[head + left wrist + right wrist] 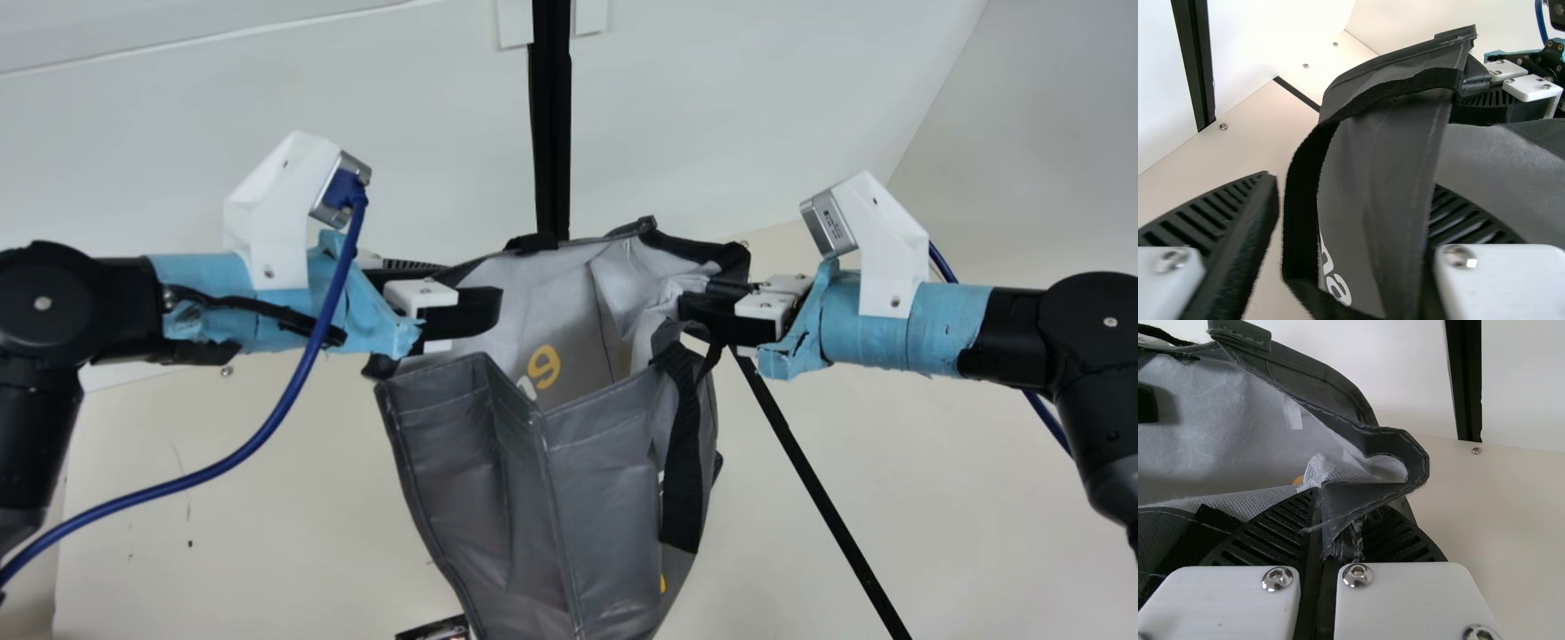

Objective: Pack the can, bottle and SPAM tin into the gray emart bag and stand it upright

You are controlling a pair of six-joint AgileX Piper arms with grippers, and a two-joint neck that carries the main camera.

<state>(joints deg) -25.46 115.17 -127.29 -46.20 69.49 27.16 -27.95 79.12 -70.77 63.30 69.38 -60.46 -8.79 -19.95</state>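
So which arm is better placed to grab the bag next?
Probably the left: the left claw stands open around one side of the bag, while the right claw is pinching its edge.

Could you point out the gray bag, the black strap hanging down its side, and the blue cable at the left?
Gray emart bag [609,471]: main view, on its outer wall.
Black carry strap [683,480]: main view, on its lower, hanging part.
Blue cable [311,354]: main view, on its sloping middle stretch.
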